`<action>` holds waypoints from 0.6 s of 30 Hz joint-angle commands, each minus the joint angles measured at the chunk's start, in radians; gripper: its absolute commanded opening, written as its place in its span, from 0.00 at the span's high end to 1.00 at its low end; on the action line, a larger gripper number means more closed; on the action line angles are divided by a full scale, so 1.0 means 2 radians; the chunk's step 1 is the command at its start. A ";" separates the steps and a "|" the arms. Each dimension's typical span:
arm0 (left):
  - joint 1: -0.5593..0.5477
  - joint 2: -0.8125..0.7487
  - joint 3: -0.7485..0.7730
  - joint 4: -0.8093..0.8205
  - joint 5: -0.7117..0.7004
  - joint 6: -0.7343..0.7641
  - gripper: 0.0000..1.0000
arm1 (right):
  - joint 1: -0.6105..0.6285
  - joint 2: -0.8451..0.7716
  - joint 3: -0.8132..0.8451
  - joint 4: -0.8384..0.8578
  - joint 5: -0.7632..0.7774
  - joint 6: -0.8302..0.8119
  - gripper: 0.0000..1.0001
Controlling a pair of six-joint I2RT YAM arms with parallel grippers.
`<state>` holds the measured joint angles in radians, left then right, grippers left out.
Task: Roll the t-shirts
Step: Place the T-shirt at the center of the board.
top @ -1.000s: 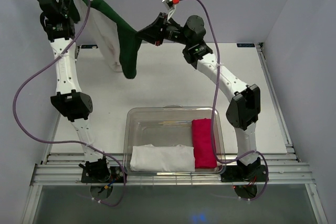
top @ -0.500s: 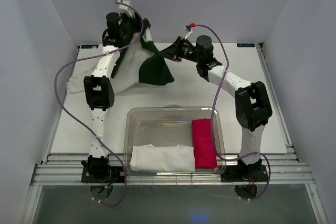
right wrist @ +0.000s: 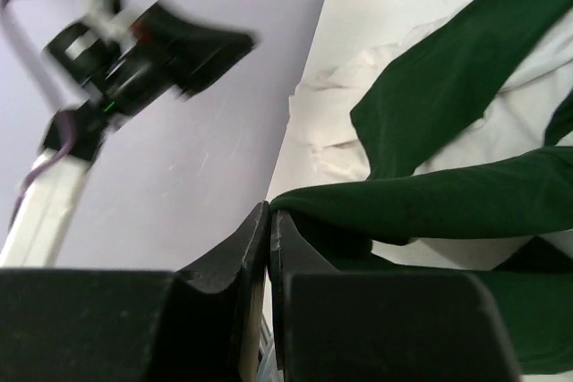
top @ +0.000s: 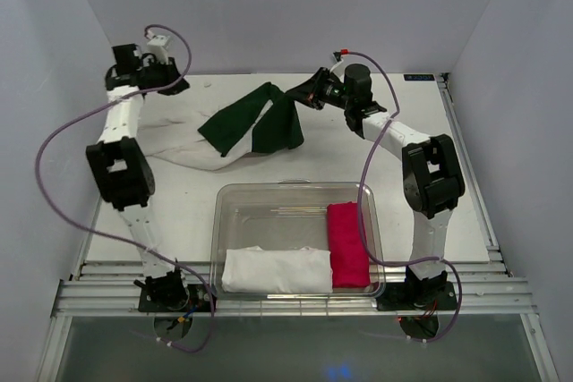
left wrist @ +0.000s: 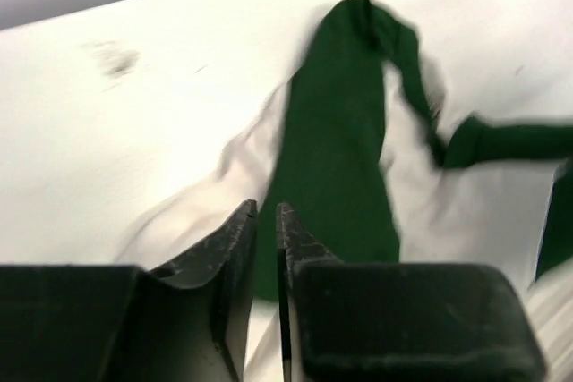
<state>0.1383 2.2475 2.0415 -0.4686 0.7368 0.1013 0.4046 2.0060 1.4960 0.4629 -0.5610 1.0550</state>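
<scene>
- Left hand (top: 176, 87): black, two-fingered, over the far left of the table (top: 179, 212). Its fingers are slightly apart with nothing between them.
- White t-shirt (top: 175, 151): soft cloth, rumpled, lying on the table and partly under its green sleeves.
- The t-shirt's dark green sleeves: plain, draped in loose folded bands across the white.
- Right hand (top: 302, 96): clamped on the t-shirt's right edge.
- Bin (top: 218, 230): clear plastic, a rounded rectangle on the near side. It holds a white rolled cloth (top: 273, 270), with a bright pink roll (top: 347, 245) just beside its right end.
</scene>
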 commanded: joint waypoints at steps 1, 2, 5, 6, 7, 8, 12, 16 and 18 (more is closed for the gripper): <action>0.001 -0.169 -0.117 -0.127 -0.051 0.255 0.74 | -0.018 0.002 0.030 0.024 0.014 0.007 0.92; -0.008 -0.213 -0.167 -0.126 -0.085 0.290 0.72 | -0.020 0.003 0.042 0.023 0.013 0.005 0.92; -0.017 -0.256 -0.318 -0.085 -0.105 0.355 0.52 | -0.020 0.003 0.066 0.004 0.011 -0.016 0.92; -0.018 -0.267 -0.341 -0.075 -0.112 0.357 0.45 | -0.020 0.003 0.067 0.004 0.011 -0.018 0.92; -0.019 -0.266 -0.367 -0.069 -0.115 0.364 0.42 | -0.020 0.001 0.067 0.006 0.010 -0.018 0.92; -0.024 -0.264 -0.378 -0.058 -0.121 0.382 0.39 | -0.020 -0.002 0.065 0.010 0.010 -0.017 0.92; -0.041 -0.249 -0.435 0.020 -0.190 0.409 0.32 | -0.022 -0.003 0.056 0.016 0.009 -0.011 0.92; -0.045 -0.235 -0.444 0.037 -0.182 0.408 0.30 | -0.021 -0.008 0.046 0.018 0.010 -0.012 0.92; -0.047 -0.226 -0.445 0.059 -0.193 0.381 0.30 | -0.022 -0.015 0.041 0.020 0.014 -0.018 0.92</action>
<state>0.0517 1.8305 1.1343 -0.4446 0.3916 0.8661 0.3626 2.0178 1.5795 0.4454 -0.5442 1.0382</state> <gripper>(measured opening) 0.699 0.081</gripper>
